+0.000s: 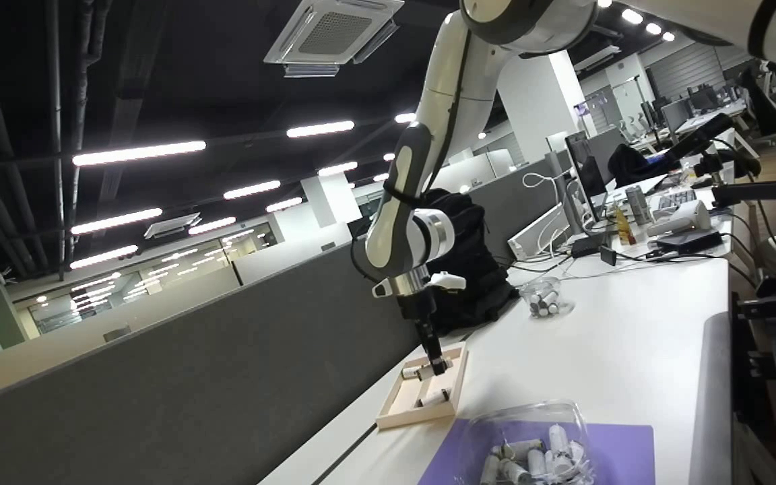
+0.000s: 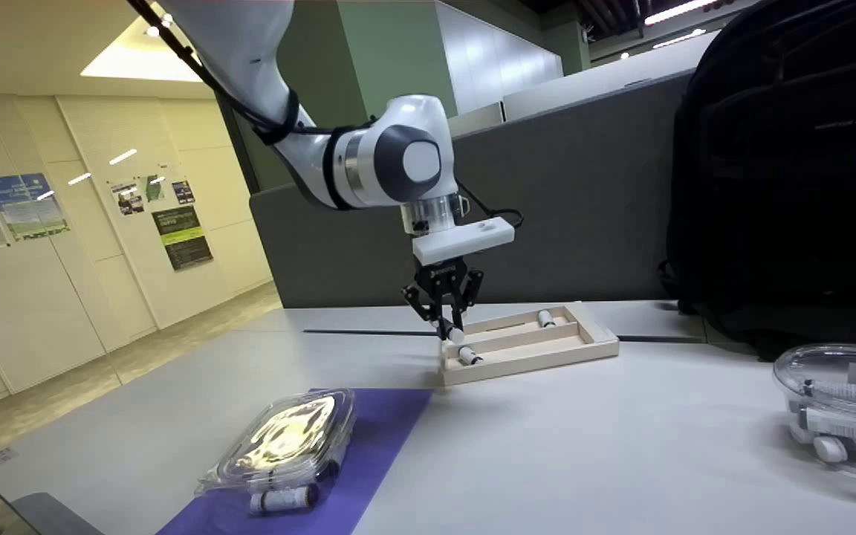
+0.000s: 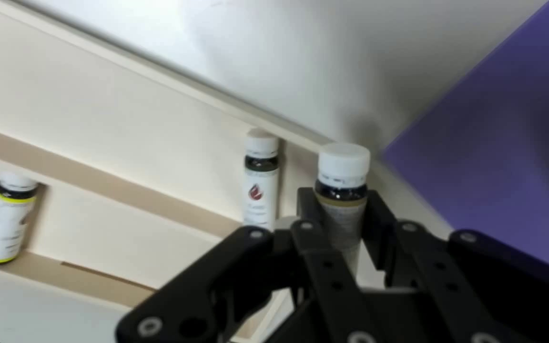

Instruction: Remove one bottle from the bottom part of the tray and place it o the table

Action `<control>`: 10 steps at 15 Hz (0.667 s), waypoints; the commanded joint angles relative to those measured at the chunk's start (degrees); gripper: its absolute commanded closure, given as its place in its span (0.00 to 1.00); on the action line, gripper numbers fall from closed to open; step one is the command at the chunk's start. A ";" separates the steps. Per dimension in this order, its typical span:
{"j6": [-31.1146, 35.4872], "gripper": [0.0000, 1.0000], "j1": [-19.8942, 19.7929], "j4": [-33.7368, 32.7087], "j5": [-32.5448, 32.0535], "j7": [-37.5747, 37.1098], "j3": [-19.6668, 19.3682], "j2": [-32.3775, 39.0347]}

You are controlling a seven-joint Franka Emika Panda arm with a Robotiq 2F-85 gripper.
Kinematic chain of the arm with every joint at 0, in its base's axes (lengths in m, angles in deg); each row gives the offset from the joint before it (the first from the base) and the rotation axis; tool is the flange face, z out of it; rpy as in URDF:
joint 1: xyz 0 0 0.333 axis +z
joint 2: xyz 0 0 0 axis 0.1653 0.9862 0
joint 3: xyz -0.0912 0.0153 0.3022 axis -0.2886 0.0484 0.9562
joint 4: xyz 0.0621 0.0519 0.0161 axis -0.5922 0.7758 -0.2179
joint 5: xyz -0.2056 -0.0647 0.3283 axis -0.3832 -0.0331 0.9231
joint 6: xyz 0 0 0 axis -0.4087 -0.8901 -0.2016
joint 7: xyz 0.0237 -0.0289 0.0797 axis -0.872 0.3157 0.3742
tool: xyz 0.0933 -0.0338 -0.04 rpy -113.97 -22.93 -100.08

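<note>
While the fingers [image 3: 378,214] clasp a white-capped bottle [image 3: 343,202], it hangs over one end of the wooden tray [image 2: 539,362].
Two more bottles [image 3: 261,190] sit inside, on either side of the divider [image 3: 103,184] (one has a yellow-edged label); the tray rests on the white tabletop [image 2: 584,438], just beside a purple sheet [image 2: 382,438].

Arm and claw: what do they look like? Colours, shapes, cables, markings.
Glossy white, rounded arm with dark grey joint trim, a silvery metallic-looking ring, a black cable running along it and black bands around it. A white oblong bar sits just above the black two-fingered claw, whose angular links carry round grey screw heads. No markings legible on either.
</note>
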State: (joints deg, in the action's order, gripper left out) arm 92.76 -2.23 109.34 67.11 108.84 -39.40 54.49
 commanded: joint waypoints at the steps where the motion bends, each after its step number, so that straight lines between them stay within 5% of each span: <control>1: 3.65 0.93 0.72 9.82 -0.97 3.24 0.07 -4.57; 7: 12.49 0.93 0.90 17.84 -0.14 6.08 1.43 -4.34; 8: 13.65 0.48 0.84 18.69 -0.10 6.04 1.67 -4.30; 10: 15.48 0.41 0.68 19.97 -0.15 5.73 2.09 -4.24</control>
State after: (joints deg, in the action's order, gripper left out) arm 105.61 -0.97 125.87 67.12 114.48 -38.06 52.26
